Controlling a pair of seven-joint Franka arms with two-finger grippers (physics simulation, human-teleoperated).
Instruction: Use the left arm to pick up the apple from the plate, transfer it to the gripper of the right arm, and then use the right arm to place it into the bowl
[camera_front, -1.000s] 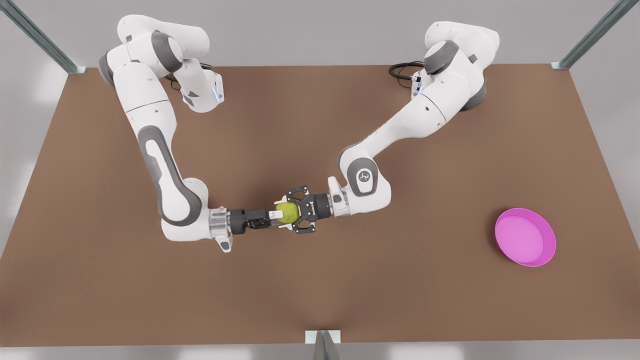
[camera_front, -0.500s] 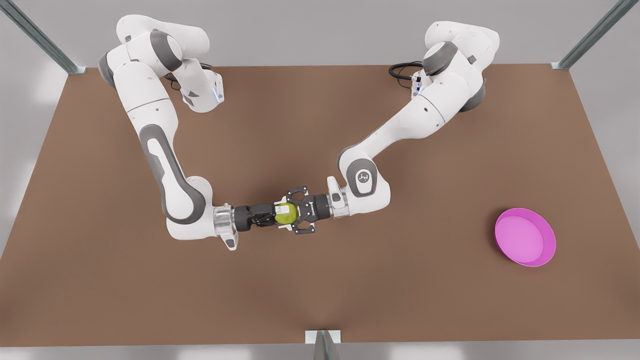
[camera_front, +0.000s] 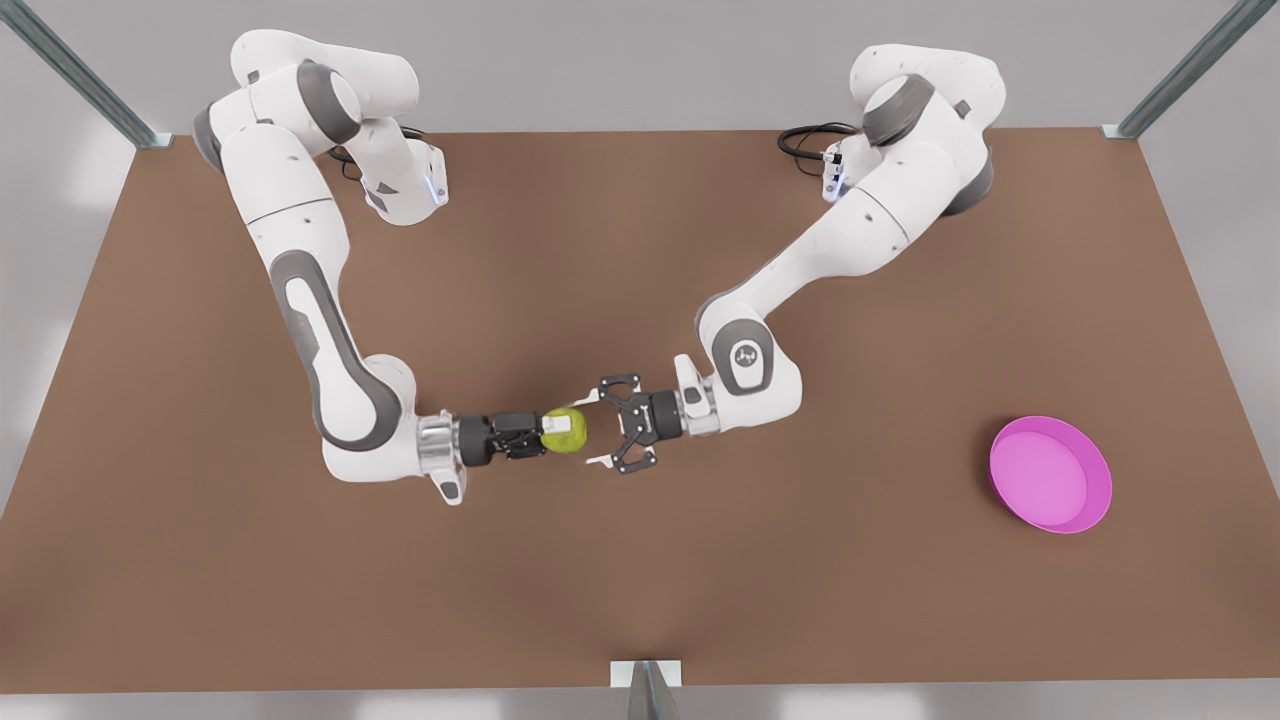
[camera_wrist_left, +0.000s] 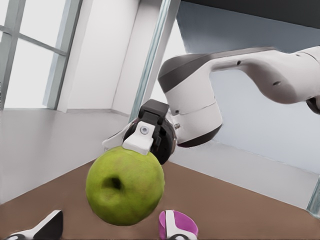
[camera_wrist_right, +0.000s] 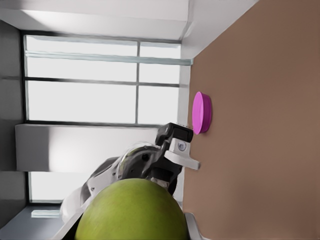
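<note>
The yellow-green apple (camera_front: 565, 432) hangs above the middle of the table, with my right gripper (camera_front: 558, 432) shut on it from the front view's left. In the left wrist view the apple (camera_wrist_left: 125, 185) sits beyond my white fingertips (camera_wrist_left: 47, 227). My left gripper (camera_front: 598, 431) stands open just to the apple's right, its fingers spread and clear of the fruit; it also appears beyond the apple as the left gripper (camera_wrist_left: 142, 142). In the right wrist view the apple (camera_wrist_right: 132, 210) is close in front. The magenta plate (camera_front: 1075, 525) rests at the front view's right. It also shows edge-on far behind the left arm.
The brown table (camera_front: 640, 580) stretches wide around both arms. Metal frame posts (camera_front: 80, 80) rise at the back corners, and a small bracket (camera_front: 645, 680) sits at the front edge. A black cable (camera_front: 805, 140) lies by the left arm's base.
My left gripper, which was around the apple, has drawn back toward the front view's right. My right gripper has pulled slightly left, still holding the apple.
</note>
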